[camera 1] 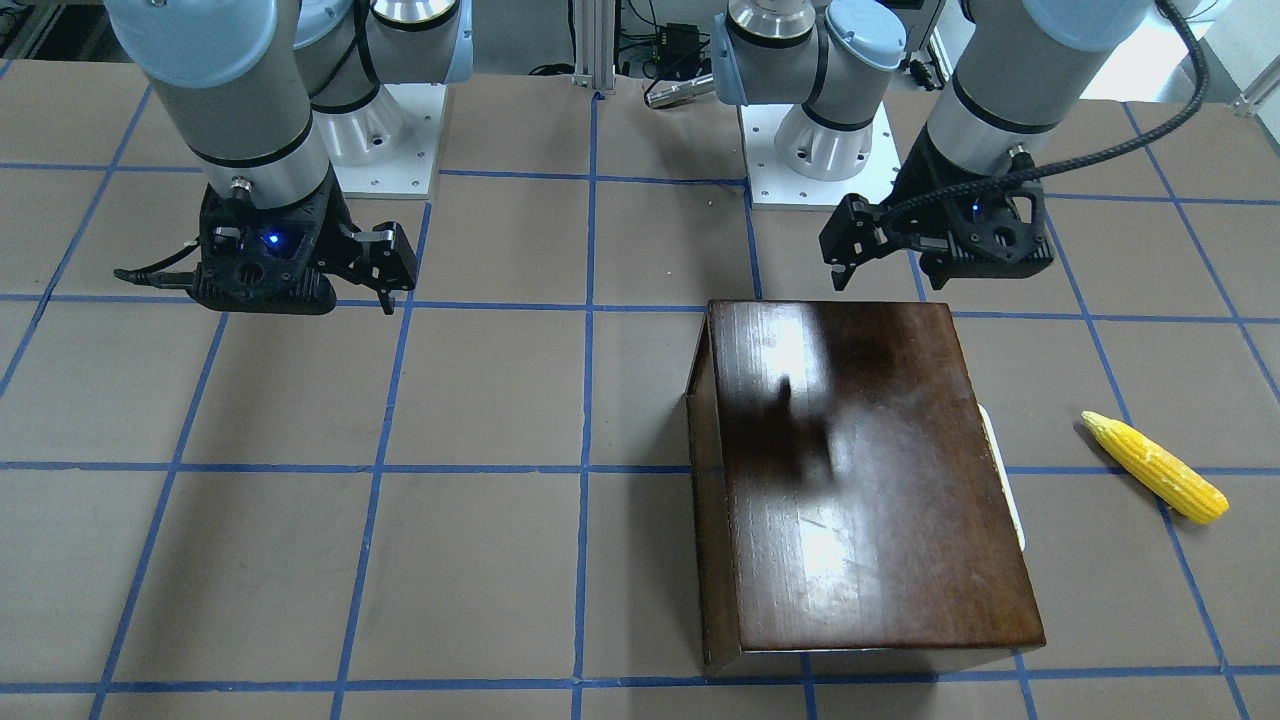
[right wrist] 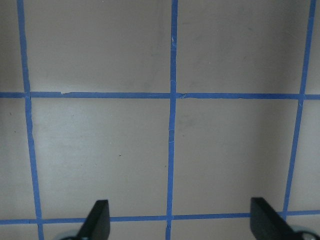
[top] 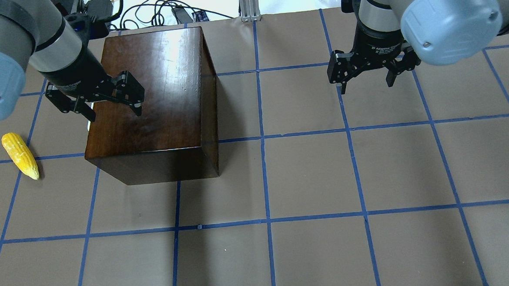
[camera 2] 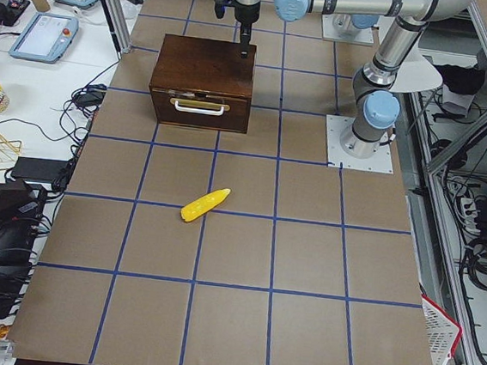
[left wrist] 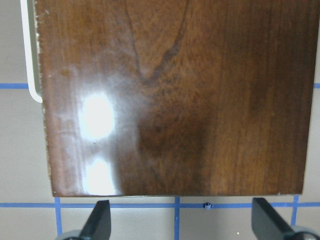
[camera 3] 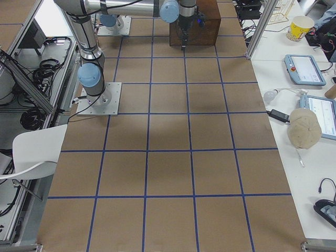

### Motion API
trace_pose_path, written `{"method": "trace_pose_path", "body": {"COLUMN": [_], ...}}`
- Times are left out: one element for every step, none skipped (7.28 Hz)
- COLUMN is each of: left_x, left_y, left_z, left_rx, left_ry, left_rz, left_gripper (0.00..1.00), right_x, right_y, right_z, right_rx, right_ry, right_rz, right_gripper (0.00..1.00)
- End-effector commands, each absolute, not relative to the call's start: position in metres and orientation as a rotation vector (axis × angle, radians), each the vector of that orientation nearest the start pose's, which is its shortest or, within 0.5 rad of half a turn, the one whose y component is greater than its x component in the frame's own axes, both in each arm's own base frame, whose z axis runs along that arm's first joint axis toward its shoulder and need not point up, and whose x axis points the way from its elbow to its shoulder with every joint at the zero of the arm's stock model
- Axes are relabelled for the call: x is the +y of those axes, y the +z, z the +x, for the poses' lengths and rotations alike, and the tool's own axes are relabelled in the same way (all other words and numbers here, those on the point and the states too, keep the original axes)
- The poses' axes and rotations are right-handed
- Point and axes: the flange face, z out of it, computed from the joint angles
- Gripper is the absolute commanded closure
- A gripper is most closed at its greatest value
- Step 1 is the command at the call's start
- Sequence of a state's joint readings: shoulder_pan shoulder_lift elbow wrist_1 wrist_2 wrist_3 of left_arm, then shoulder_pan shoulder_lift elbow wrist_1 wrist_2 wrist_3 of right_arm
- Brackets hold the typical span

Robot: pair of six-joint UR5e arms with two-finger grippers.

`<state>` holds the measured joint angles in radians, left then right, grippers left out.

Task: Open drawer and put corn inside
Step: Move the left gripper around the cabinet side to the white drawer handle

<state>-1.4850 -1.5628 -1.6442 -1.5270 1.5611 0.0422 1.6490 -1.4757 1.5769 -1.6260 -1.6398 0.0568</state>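
Brown, glossy box (top: 147,100) is sitting near the table's (top: 329,243) far edge. The left gripper (top: 104,105) is hovering over its top, fingers spread wide. The right gripper (top: 367,82), equally wide, is hanging over the taped grid well apart. Yellow, bumpy corn (top: 20,155) is lying on the table off the closed drawer (camera 2: 200,109), tapering toward the robot. From above, only the drawer's pale handle (camera 1: 1005,480) is peeking out.

Brown table (top: 308,175) gridded with blue tape (top: 263,160), white side bench (camera 3: 320,168), white chair (camera 3: 37,147)
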Motion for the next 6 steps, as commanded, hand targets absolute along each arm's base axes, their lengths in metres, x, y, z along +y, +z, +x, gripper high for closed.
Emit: {"method": "trace_pose_path", "body": {"left_x": [-0.516,-0.525,-0.534,-0.542,-0.548,-0.556], "left_y": [0.475,0.480,0.479,0.473,0.465,0.461], "left_z": [-0.053,-0.027,0.003,0.042,0.071,0.092], "left_rx": [3.151,3.151,3.177,3.211,3.224,3.255], "left_ry": [-0.014,-0.025,-0.039,-0.043,-0.034,-0.062], "left_rz": [0.009,0.000,0.034,0.025,0.061,0.105], "left_gripper": [0.00,0.00,0.00,0.00,0.00,0.00], "right_x": [-0.514,-0.514,-0.514,-0.514,-0.514,-0.514], "right_y": [0.442,0.442,0.442,0.442,0.442,0.442], "right_z": [0.167,0.167,0.167,0.167,0.167,0.167], "right_rx": [3.213,3.213,3.213,3.213,3.213,3.213], "right_ry": [0.066,0.066,0.066,0.066,0.066,0.066], "right_rz": [-0.037,-0.037,-0.037,-0.037,-0.037,-0.037], "right_gripper": [0.00,0.00,0.00,0.00,0.00,0.00]}}
